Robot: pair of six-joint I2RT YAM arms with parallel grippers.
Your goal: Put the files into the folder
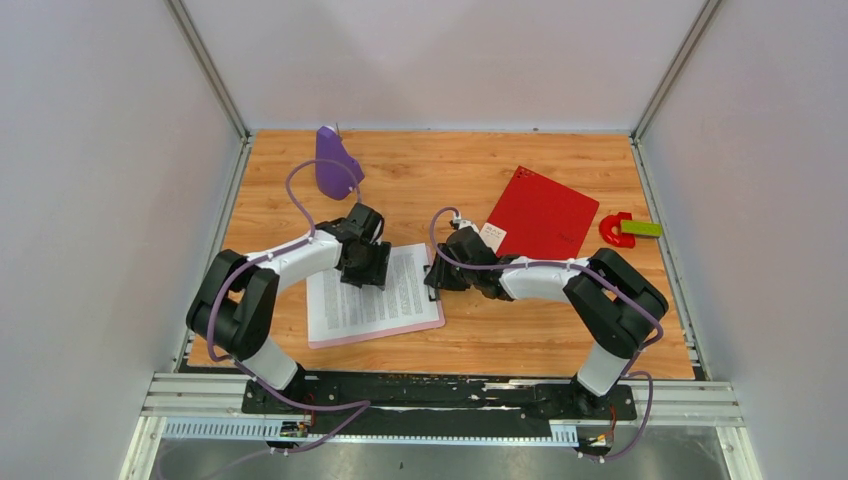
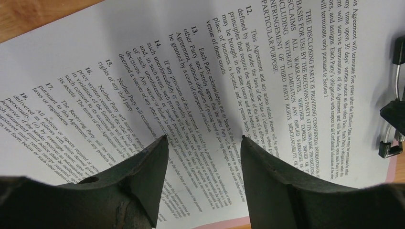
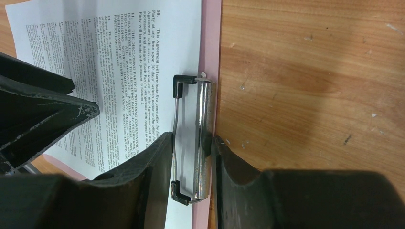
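Red folder (image 1: 541,214) and pink clipboard (image 3: 210,43): one each.

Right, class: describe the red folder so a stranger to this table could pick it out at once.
On the wooden table, look at the far right part. The folder lies there flat and closed, a big red square set askew. Unlike the pink clipboard to its left, it carries no paper, only a small white label.

Left arm (image 1: 290,258) and right arm (image 1: 540,280): white link shells, black joint housings, lilac cables (image 1: 300,190) looped alongside, black base plate (image 1: 440,395). Left gripper (image 2: 204,138): matte black wedge fingers (image 2: 138,186), edges scuffed; one bears a round recess, possibly a screw seat.
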